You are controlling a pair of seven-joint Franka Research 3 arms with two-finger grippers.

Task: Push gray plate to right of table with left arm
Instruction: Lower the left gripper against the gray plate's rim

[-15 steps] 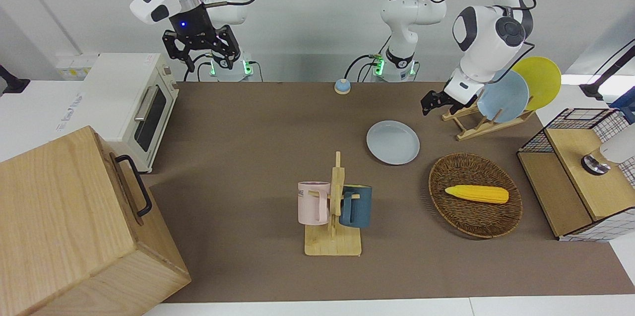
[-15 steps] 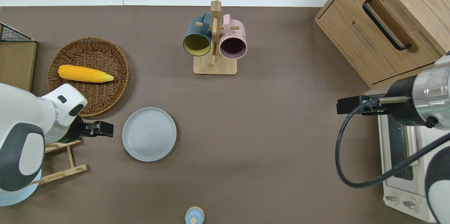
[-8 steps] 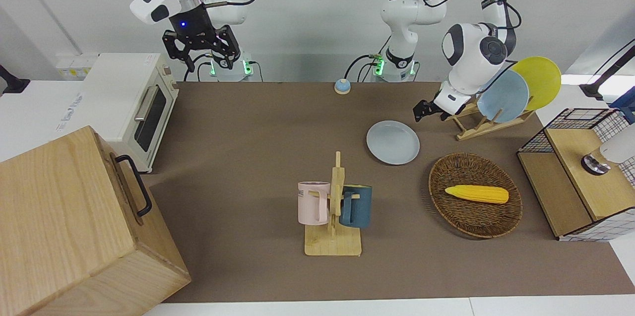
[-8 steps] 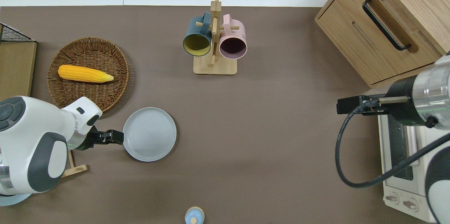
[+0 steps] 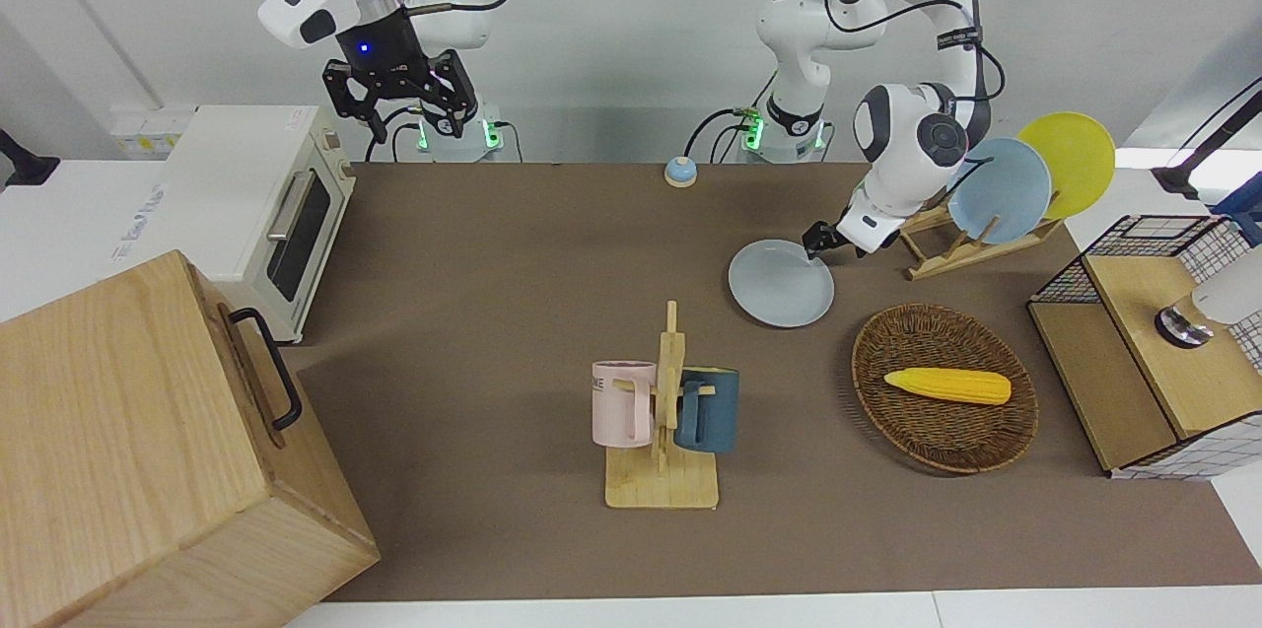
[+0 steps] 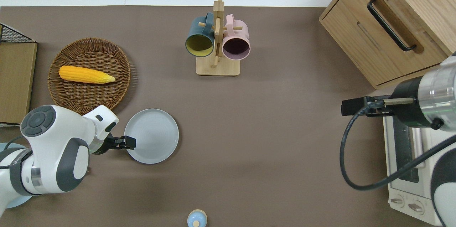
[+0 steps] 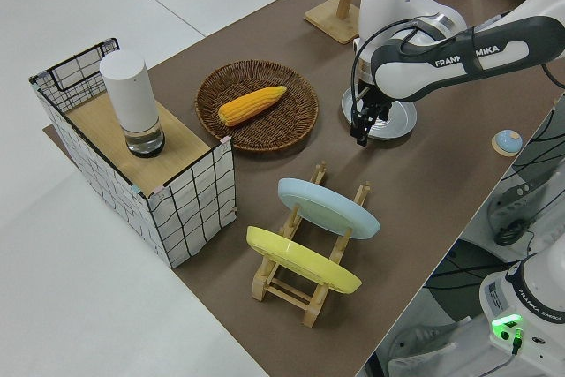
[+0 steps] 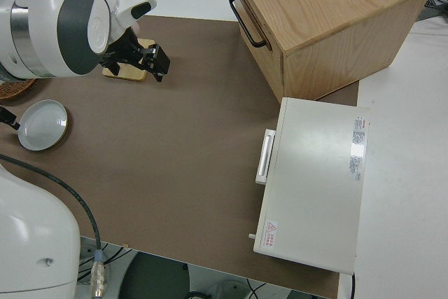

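The left end effector (image 6: 129,142) is sitting low at the rim of the one gray plate (image 6: 152,135), on the plate's edge toward the left arm's end of the surface (image 6: 278,130); whether its fingers are open or closed cannot be told, and whether it is touching the rim cannot be told either. The gray plate is lying flat on the brown surface, nearer to the robots than the single wicker basket (image 6: 107,88), which is holding one ear of corn (image 6: 85,74). One wooden mug rack (image 6: 217,41) is standing farther from the robots than the plate and is carrying two mugs, one dark blue (image 6: 199,40) and one pink (image 6: 236,41). One wooden dish rack (image 7: 309,284) is holding two upright plates, one sky-blue (image 7: 328,207) and one yellow (image 7: 300,260). The right end effector (image 5: 399,101) is parked with its fingers spread apart. One white toaster oven (image 5: 251,204) and one wooden cabinet (image 5: 148,451) are standing at the right arm's end.
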